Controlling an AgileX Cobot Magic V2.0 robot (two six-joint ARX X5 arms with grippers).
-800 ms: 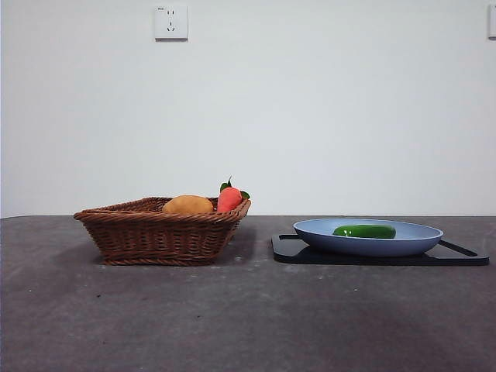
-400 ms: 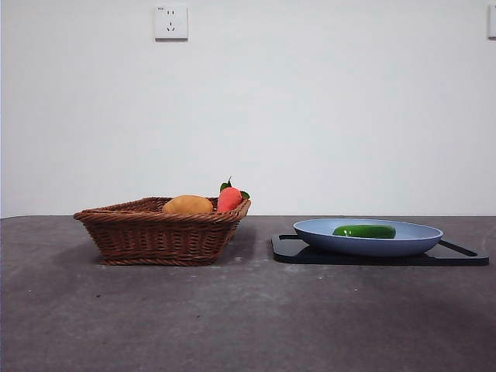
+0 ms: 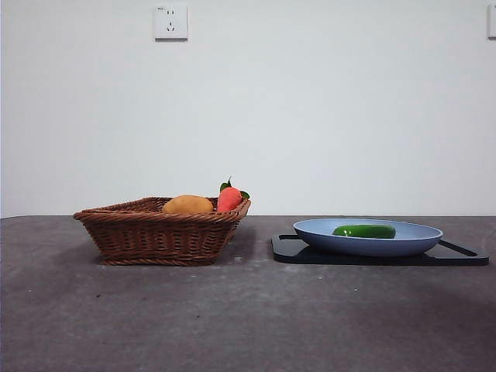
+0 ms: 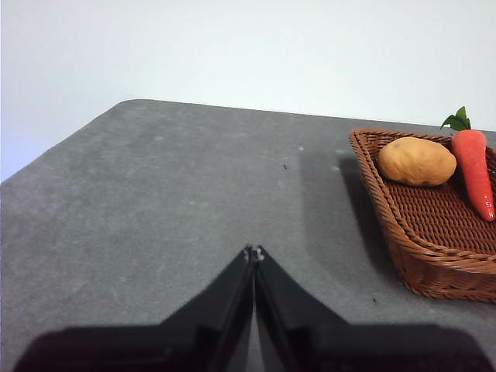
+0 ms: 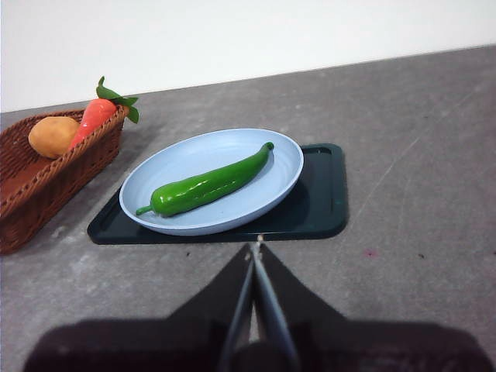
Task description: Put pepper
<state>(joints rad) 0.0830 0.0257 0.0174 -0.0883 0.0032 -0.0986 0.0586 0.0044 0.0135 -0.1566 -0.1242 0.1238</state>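
Currently the pepper (image 5: pixel 205 187) lies in the blue plate (image 5: pixel 283 155) (on its dark tray (image 5: pixel 322 205)); my right gripper (image 5: pixel 256 246) and left gripper (image 4: pixel 253 251) are pressed together, empty.

We found no text, label, brand, number or sign that could be read in any view. The only candidate was the white wall socket (image 3: pixel 170 22) high on the wall in the front view (it carried a small dark mark near its top corner, too tiny for us to make out). Nothing on the worktop (image 3: pixel 248 318) bore any lettering.
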